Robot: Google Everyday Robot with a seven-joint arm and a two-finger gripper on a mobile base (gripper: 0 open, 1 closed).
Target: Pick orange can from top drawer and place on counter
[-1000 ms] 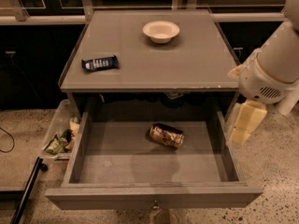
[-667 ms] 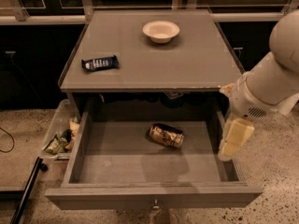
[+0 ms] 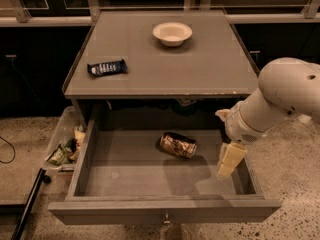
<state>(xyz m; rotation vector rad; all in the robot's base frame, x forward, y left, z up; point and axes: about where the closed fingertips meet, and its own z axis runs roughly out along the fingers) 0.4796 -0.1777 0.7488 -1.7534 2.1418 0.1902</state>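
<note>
Right now the can point(image 3: 178, 145) lies on its side mid-drawer point(image 3: 150, 211). The gripper point(image 3: 230, 162) hangs just right of it, open. The can looks light, thin-walled and probably slick, so grip gently across its middle.

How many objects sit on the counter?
2. A bowl at the back centre; a dark snack bar wrapper near the left edge. The gripper hangs over the top drawer's right side. None seems hidden.
</note>
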